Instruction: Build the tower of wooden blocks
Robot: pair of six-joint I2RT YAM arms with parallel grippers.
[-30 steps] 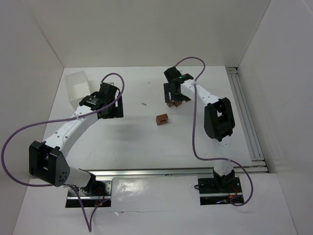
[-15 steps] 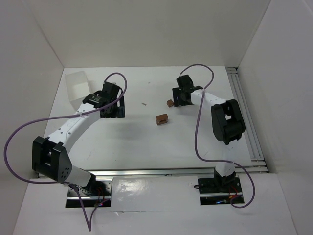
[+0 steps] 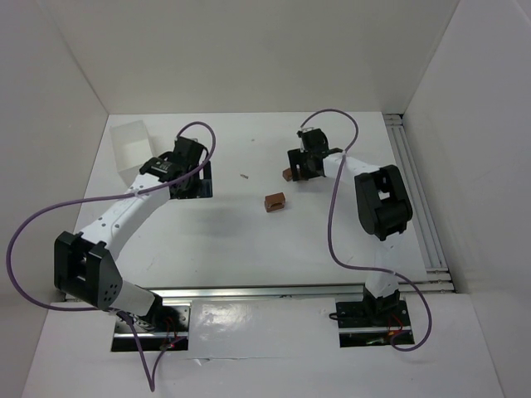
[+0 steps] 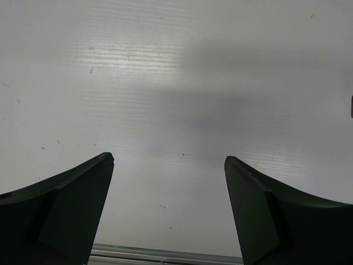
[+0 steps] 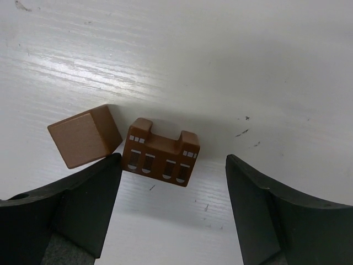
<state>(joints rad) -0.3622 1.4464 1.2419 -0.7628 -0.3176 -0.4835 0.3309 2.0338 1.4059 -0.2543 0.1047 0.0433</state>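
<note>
Two reddish-brown wood blocks lie on the table in the right wrist view: a plain cube [image 5: 85,136] and, touching its right side, a notched block [image 5: 160,152] painted with windows. My right gripper [image 5: 172,160] is open just above them, with the notched block just ahead of the gap and nearer the left finger. In the top view the right gripper [image 3: 302,167] is at the far centre right, with one block [image 3: 288,174] showing at its left. Another block [image 3: 275,201] lies alone in the middle. My left gripper [image 3: 189,179] [image 4: 168,159] is open and empty over bare table. No stack stands.
A white plastic tray [image 3: 131,149] stands at the far left, just behind the left gripper. A small dark scrap [image 3: 244,176] lies between the grippers. A metal rail [image 3: 415,195] runs along the right side. White walls enclose the table.
My right wrist has turned and shifted a little to the right, then eased back left, staying over the two far blocks. The left arm shifted slightly. The blocks have not moved.
</note>
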